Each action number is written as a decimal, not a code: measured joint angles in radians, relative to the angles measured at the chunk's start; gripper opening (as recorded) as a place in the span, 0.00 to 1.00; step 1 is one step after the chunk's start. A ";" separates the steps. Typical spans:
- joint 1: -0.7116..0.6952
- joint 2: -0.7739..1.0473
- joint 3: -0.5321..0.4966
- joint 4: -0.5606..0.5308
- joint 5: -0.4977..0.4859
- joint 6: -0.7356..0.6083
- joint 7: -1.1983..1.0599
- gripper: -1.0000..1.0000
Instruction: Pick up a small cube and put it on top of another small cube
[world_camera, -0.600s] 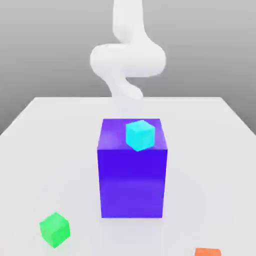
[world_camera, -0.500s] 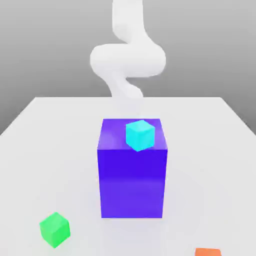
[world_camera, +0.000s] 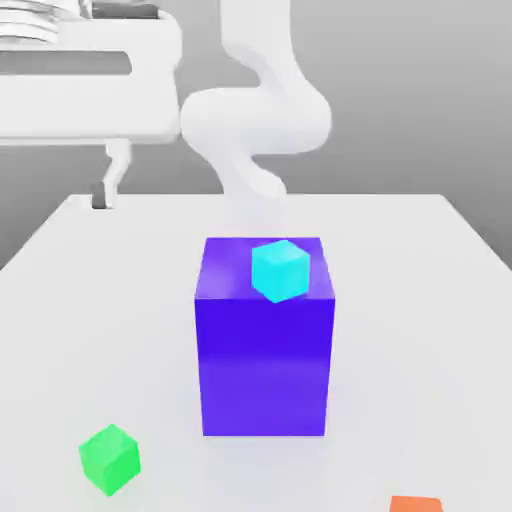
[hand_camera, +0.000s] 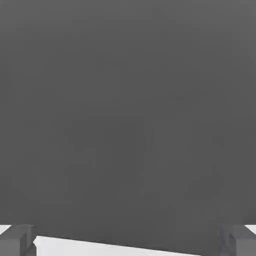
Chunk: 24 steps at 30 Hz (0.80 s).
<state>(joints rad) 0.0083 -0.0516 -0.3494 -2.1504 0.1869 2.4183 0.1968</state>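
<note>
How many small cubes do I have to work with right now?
3. The cyan cube sits on top of the big blue block. The green cube lies on the table toward the exterior view's lower left. The orange cube, cut off by the frame, is at lower right. More may be hidden.

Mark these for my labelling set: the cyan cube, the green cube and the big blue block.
cyan cube (world_camera: 279, 270), exterior view, on its front corner edge.
green cube (world_camera: 109, 460), exterior view, on its near faces.
big blue block (world_camera: 265, 365), exterior view, on its front face.

Simulated workspace, plain white table (world_camera: 420, 260); featureless grey backdrop
</note>
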 joint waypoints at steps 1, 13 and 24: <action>-0.015 0.038 -0.006 0.007 0.017 0.005 -0.034 0.50; -0.197 0.471 -0.009 0.094 0.125 0.074 -0.384 0.50; -0.300 0.710 0.053 0.150 0.174 0.190 -0.497 0.00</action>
<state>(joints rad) -0.2919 0.6586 -0.2969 -2.0000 0.3611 2.6080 -0.3006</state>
